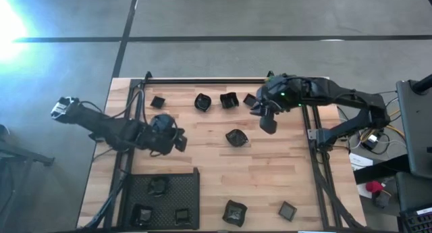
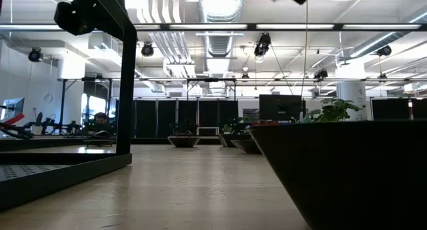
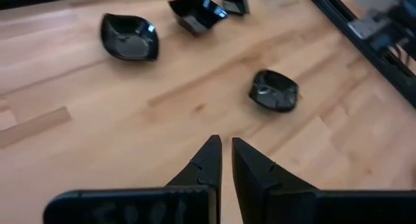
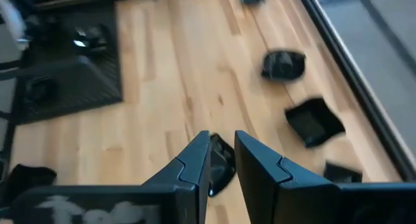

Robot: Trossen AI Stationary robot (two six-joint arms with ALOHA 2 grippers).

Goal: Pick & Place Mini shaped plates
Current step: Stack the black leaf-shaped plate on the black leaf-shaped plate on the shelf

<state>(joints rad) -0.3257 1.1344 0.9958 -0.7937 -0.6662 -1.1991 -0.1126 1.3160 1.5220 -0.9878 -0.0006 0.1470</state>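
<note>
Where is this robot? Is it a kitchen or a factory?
Probably a robot lab or workshop, not a kitchen. Bare pipes and ducts cross the ceiling, the floor is plain concrete, and more workbenches stand behind the wooden table.

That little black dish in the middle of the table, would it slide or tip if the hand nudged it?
The dish looks glossy and thin, so probably light and stiff; on the smooth wooden table it would likely slide. Its raised wavy rim suggests it might rock if pressed on one edge.

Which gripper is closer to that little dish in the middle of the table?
The right gripper, just beside the middle dish. The left gripper sits farther off on its other side.
</note>
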